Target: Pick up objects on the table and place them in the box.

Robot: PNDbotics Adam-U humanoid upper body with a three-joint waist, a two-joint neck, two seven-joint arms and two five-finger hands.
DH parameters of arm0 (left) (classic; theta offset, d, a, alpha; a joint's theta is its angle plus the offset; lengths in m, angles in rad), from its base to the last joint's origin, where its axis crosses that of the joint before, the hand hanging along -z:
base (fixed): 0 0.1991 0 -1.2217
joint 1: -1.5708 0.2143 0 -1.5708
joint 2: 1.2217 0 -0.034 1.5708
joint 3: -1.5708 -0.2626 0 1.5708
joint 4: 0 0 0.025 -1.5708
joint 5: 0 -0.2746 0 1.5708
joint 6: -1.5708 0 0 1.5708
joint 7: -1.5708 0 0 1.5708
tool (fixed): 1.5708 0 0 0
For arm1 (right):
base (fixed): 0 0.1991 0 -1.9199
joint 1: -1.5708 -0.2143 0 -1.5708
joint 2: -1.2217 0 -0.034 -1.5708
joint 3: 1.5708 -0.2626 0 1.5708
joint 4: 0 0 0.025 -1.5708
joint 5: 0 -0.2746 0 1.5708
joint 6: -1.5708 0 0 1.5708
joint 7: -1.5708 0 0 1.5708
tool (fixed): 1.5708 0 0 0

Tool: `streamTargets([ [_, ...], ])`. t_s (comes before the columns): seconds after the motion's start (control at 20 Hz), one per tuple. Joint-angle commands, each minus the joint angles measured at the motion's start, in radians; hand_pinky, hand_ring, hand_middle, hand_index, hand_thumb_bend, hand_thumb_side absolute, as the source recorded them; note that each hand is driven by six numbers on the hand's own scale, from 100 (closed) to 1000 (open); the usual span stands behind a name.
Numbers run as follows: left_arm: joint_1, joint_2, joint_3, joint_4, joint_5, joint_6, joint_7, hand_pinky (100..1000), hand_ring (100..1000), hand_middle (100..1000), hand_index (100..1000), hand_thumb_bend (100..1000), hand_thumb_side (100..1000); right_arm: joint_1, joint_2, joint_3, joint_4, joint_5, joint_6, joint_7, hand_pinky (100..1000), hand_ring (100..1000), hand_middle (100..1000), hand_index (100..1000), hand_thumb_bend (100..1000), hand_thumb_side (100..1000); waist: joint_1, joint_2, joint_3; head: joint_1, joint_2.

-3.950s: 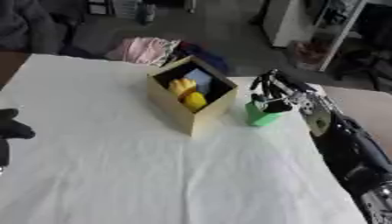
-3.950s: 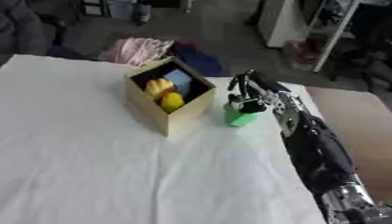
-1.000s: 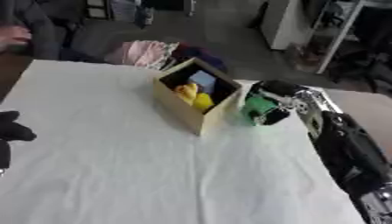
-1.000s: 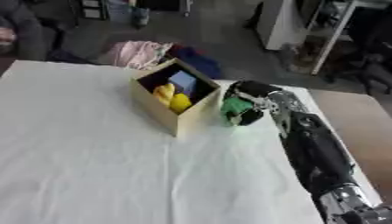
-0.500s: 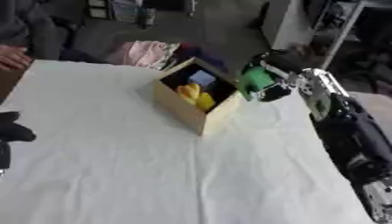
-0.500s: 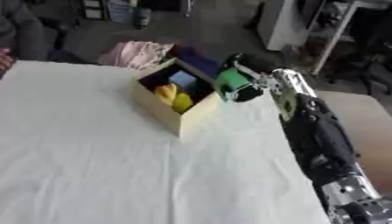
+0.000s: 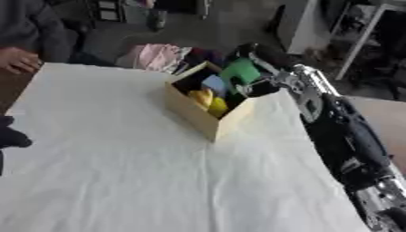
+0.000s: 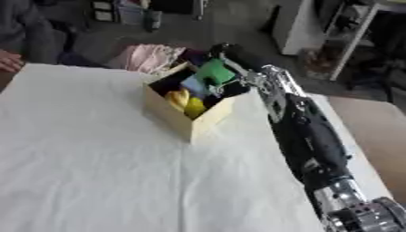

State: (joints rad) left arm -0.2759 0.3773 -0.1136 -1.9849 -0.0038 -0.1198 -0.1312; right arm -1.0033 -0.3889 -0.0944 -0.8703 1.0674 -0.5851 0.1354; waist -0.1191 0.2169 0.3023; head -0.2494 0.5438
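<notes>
Box (image 7: pixel 208 122) sits upper centre of the counter (image 7: pixel 119 181); its opening is partly blocked by the right hand (image 7: pixel 258 68) holding a green object (image 7: pixel 239 72) over the far corner, with yellow items (image 7: pixel 208 100) and a blue one (image 7: pixel 214 84) inside. Right arm fills the frame's right side. Left hand (image 7: pixel 9 136) at left edge. Lower left counter is open cloth.
</notes>
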Motion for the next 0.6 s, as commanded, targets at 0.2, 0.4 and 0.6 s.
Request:
streamTargets([
  [0.2,-0.017,0.003,0.001,-0.015,0.004,0.0,-0.003,774,668,611,828,100,561,-0.016,0.0,0.011,0.039,0.067,-0.005,0.048,792,816,909,1000,100,351,-0.007,-0.023,0.005,-0.006,-0.01],
  [0.4,-0.016,0.002,0.001,-0.015,0.004,0.002,-0.003,774,668,611,828,100,561,-0.016,-0.007,0.013,0.045,0.087,-0.016,0.086,1000,1000,1000,1000,100,675,-0.007,-0.024,0.002,-0.005,-0.008],
  [0.6,-0.015,0.004,0.002,-0.015,0.004,0.002,-0.002,774,668,611,828,100,561,-0.018,-0.014,0.009,0.035,0.077,-0.015,0.095,1000,1000,1000,1000,100,690,-0.006,-0.025,-0.002,-0.005,-0.008],
])
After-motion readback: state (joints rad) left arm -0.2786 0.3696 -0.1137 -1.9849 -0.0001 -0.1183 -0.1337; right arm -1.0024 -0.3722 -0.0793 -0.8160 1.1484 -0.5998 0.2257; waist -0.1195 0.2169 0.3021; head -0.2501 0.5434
